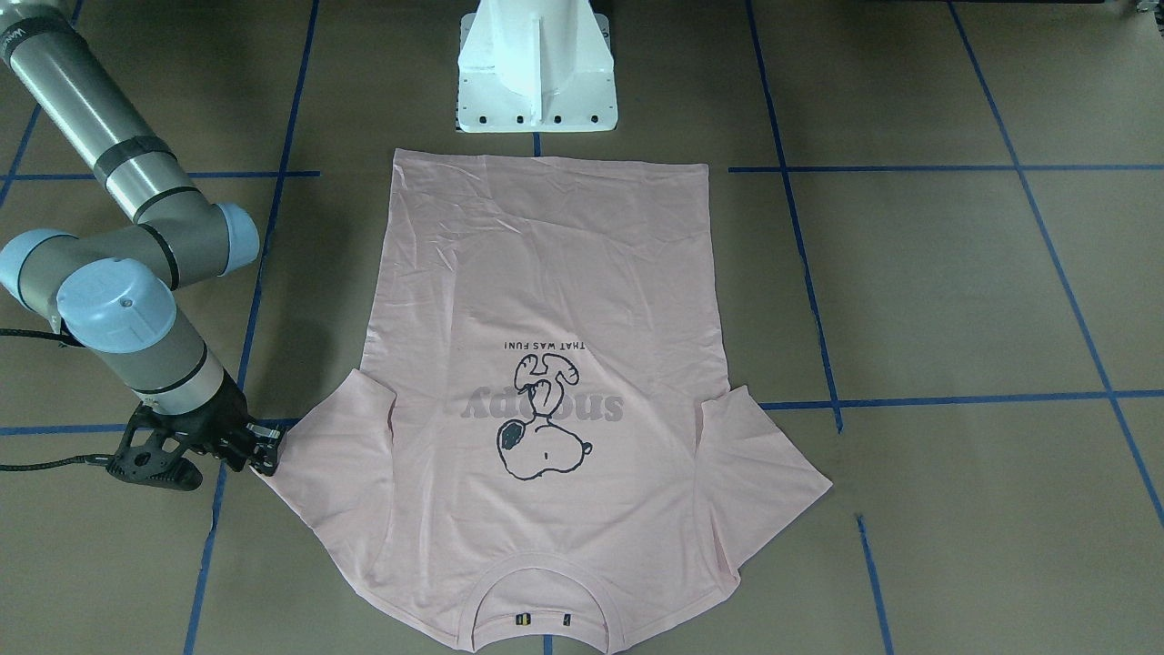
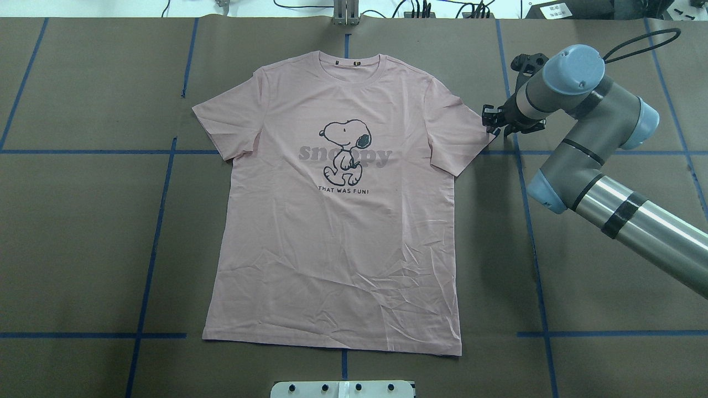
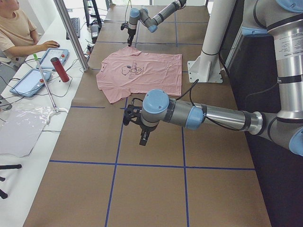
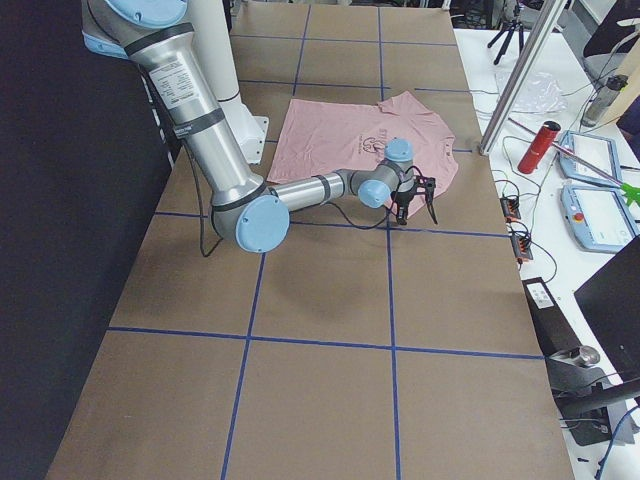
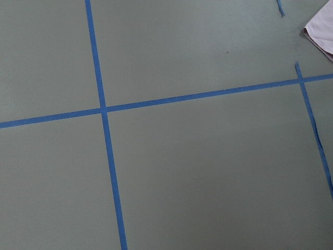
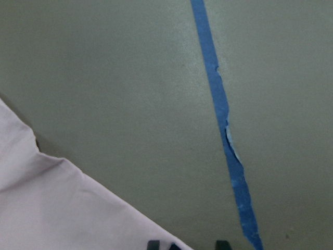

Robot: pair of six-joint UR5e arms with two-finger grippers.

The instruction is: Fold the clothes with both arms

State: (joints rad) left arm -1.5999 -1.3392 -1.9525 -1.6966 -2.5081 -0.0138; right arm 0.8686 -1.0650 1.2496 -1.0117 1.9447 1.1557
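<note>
T-shirt (image 2: 332, 249) lies flat

One pink shirt, hem near, collar far. Two grippers: left gripper (image 3: 143, 138) hangs over the table (image 2: 83, 249), empty, open or closed impossible to tell; right gripper (image 2: 491, 122) spreads its fingers at the right sleeve's edge.

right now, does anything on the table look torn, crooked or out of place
Only small things. The shirt lies flat, print up, but its lower half is creased. In the right wrist view the blue tape line beside the sleeve is frayed and peeling. Nothing is spilled.
</note>
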